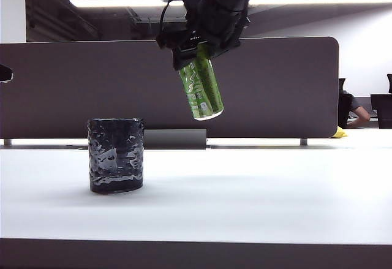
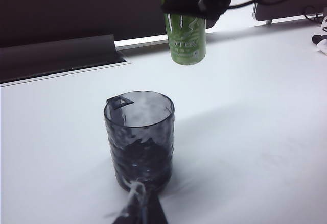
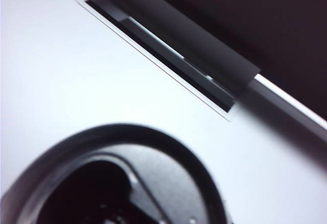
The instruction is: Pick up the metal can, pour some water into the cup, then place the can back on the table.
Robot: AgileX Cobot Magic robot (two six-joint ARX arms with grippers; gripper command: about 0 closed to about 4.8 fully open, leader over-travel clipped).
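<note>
Right pincer [image 1: 197, 51] clamps metal can [image 1: 201, 90] aloft, tilted (apparently), beyond cup [image 1: 116, 155]; left pincer unseen.

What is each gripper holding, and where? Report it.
Right gripper grips the tall green metal can by its upper end, tilted, in the air. Left gripper: out of view.

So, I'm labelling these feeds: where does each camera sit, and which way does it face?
Exterior view: low at the table front, facing the partition; shows the right gripper holding the can tilted in the air, right of the cup.
Left wrist view: looks down across the cup at the can; left gripper unseen.
Right wrist view: looks down past the can's top to the table.
All three show the can.
</note>
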